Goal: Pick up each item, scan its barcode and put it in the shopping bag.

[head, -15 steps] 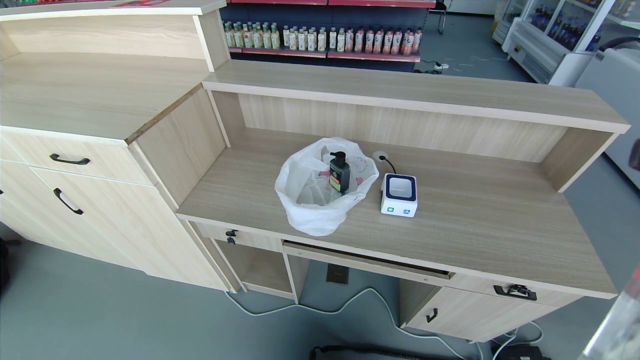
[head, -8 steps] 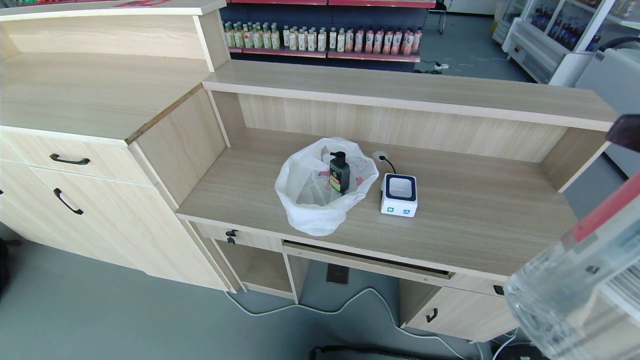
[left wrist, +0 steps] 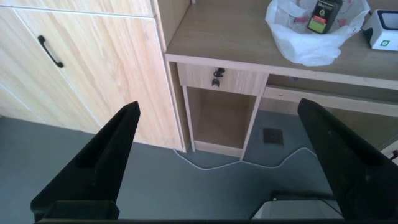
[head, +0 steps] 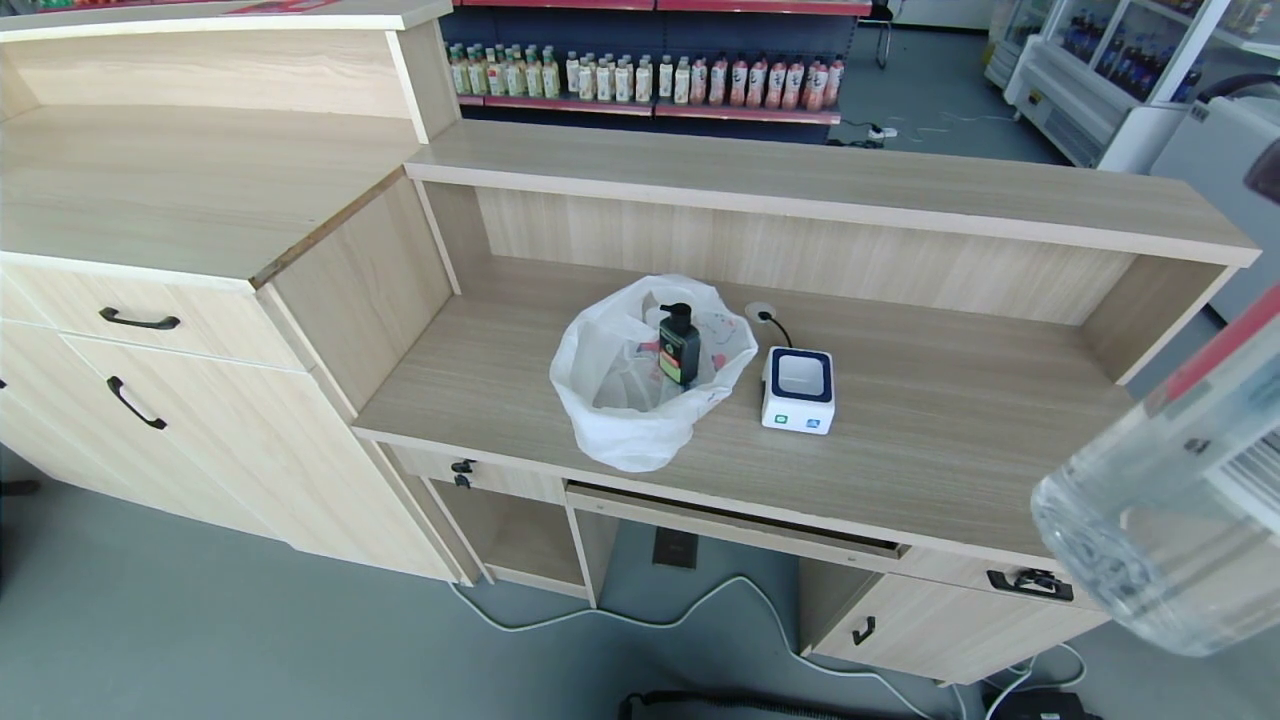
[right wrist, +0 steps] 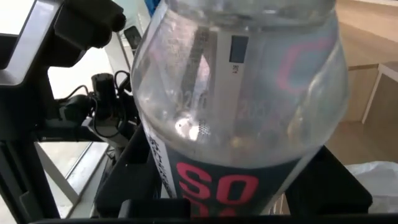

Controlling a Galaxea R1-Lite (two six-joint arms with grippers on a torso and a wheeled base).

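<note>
A clear plastic bottle with a red label hangs in the air off the counter's right front corner, close to the head camera. My right gripper is shut on this bottle, with dark fingers on either side of it. The white shopping bag stands open on the counter with a dark pump bottle upright inside. The white scanner sits just right of the bag. My left gripper hangs open and holding nothing over the floor, in front of the counter's left end; its view takes in the bag.
The wooden counter has a raised back shelf and side walls. A taller cabinet with drawers stands at the left. A cable runs from the scanner to a hole in the counter. Cables lie on the floor below.
The clear bottle has swung up from the bottom right corner of the head view and now covers much of its right edge. Bag, pump bottle and scanner have not moved.
</note>
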